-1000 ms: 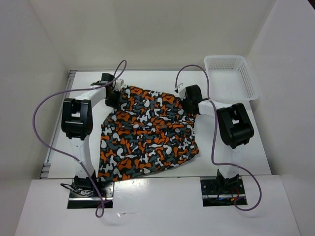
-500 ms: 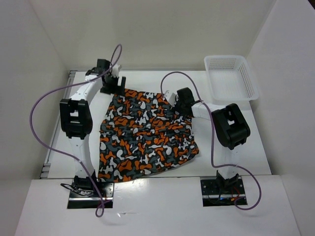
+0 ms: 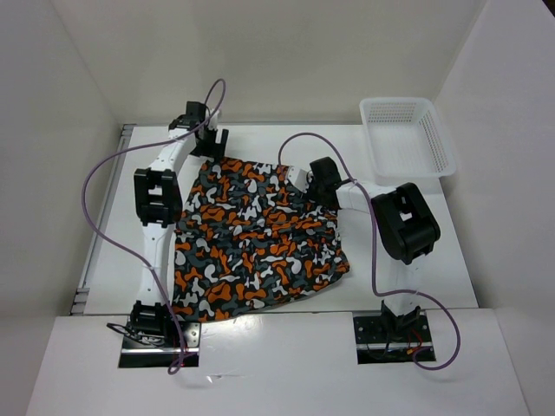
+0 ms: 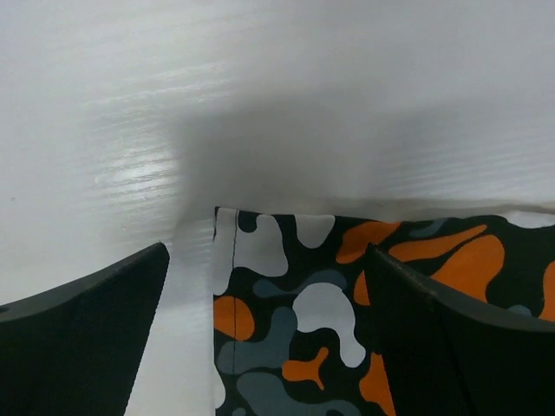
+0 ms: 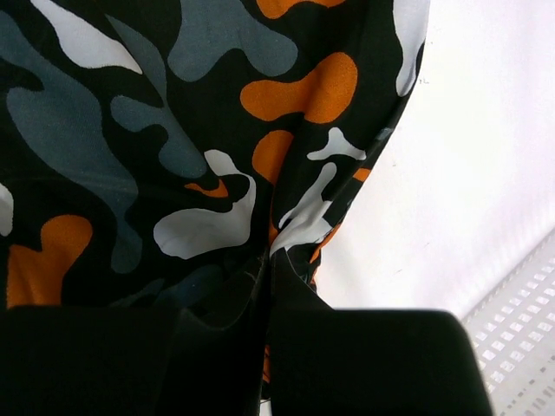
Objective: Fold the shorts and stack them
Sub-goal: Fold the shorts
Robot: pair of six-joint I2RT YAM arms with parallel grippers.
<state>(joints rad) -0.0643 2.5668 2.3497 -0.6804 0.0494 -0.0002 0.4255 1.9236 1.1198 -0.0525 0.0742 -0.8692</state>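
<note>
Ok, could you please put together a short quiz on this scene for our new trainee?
1. True or false: the left gripper is shut on the shorts.
2. Which gripper pinches the cloth? A) left gripper B) right gripper C) neither.
3. Fill in: the white lattice basket stands at the table's far ___ corner.
Key: 1 false, it is open over a corner of the cloth; 2 B; 3 right.
</note>
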